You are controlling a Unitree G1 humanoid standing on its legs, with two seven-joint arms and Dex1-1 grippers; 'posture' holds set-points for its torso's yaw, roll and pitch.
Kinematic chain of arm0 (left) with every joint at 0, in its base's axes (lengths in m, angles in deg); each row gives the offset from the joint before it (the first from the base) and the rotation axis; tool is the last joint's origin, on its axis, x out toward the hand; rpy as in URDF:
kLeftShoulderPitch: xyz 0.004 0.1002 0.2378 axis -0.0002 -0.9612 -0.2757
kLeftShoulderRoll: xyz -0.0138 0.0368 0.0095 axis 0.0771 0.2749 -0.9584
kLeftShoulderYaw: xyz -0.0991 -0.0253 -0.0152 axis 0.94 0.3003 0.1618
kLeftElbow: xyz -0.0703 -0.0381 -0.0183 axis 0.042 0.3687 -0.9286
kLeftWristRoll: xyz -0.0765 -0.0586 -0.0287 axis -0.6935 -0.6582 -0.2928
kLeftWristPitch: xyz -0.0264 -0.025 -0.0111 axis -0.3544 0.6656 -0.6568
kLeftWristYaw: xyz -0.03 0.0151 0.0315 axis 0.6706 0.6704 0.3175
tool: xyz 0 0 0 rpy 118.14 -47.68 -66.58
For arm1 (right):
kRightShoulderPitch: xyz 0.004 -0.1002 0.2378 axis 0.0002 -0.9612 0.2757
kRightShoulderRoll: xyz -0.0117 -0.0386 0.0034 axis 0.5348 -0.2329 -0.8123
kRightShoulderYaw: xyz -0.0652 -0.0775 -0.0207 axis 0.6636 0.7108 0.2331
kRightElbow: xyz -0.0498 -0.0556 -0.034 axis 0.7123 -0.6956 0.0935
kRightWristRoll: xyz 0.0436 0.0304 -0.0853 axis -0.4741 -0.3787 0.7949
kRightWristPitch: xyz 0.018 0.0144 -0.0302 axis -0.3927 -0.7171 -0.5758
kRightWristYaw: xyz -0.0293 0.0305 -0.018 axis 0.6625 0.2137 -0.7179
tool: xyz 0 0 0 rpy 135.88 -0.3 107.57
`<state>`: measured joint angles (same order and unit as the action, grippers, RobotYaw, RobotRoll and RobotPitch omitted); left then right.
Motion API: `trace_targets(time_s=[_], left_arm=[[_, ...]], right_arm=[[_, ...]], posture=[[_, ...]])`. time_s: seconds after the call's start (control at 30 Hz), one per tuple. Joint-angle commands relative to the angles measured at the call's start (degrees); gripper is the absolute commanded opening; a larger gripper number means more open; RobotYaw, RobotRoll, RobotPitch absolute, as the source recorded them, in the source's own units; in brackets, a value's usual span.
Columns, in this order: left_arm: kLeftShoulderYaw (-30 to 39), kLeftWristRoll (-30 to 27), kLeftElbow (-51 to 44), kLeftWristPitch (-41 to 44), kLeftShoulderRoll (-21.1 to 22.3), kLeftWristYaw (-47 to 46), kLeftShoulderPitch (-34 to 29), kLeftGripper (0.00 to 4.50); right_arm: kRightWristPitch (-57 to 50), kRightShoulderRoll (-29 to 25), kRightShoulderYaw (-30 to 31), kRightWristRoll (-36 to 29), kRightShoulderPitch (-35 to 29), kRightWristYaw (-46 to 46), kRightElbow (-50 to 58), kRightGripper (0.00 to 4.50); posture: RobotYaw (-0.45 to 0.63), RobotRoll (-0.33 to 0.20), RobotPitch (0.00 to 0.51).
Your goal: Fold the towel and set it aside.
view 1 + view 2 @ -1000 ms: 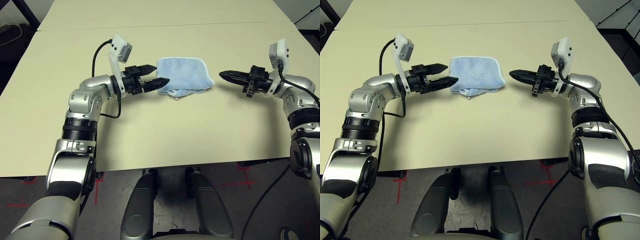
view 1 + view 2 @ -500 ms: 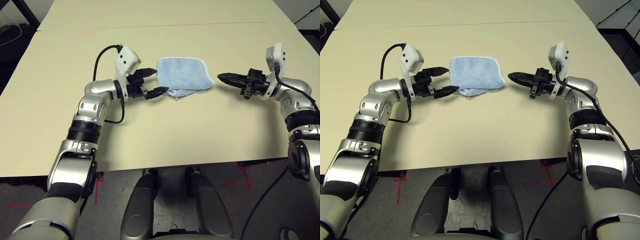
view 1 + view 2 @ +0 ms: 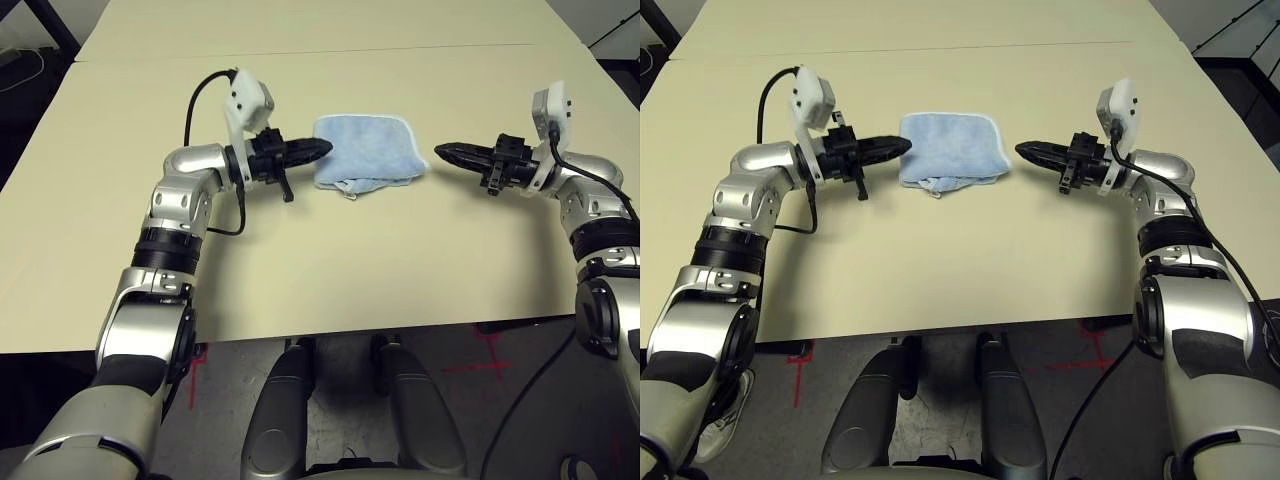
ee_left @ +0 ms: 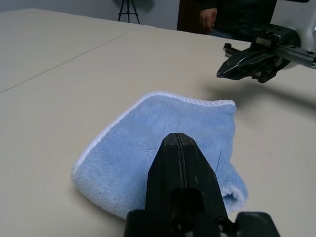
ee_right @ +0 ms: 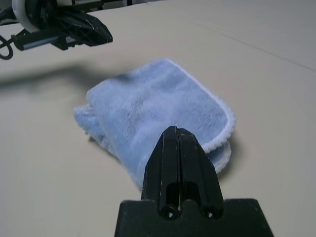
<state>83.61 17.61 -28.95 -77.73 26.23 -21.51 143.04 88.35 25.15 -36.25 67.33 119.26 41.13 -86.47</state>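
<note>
Surface [image 3: 270, 270], pale, runs across most of the frame. Towel [image 3: 368, 150] lies on it in the upper middle, folded into a low pad, a bit wider than deep, so I read its long axis as running left to right. Rumpled edge along its lower side, small loop [image 3: 350, 196] poking out there.

My left end effector [image 3: 330, 147], upper left of centre: fingers pressed together, nothing pinched, tips close by the towel's left edge. My right end effector [image 3: 438, 150], upper right of centre: also pressed together, empty, tips near the right edge. Neither arm looks clearly nearer. For setting aside, I'd judge a sideways push along that axis simplest.
</note>
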Motion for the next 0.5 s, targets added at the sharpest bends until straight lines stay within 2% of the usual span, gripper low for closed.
trace_targets(time_s=[0.03,0.23,0.5], left_arm=[[-0.5,1.35,4.25,-0.49,-1.91,-1.91,1.53,0.03],[-2.1,4.11,11.29,-3.49,-5.38,-2.79,4.58,0.03],[-3.88,7.77,19.18,-7.0,-8.76,-2.47,7.19,0.03]], right_arm=[[2.16,0.75,0.9,2.11,0.1,-2.97,-1.36,0.0],[2.81,2.45,2.82,5.46,0.45,-7.32,-2.92,0.0],[1.8,4.4,4.78,8.76,-0.39,-12.73,-4.39,0.0]], posture=[[0.11,0.0,0.255],[0.11,0.0,0.269],[0.1,0.0,0.26]])
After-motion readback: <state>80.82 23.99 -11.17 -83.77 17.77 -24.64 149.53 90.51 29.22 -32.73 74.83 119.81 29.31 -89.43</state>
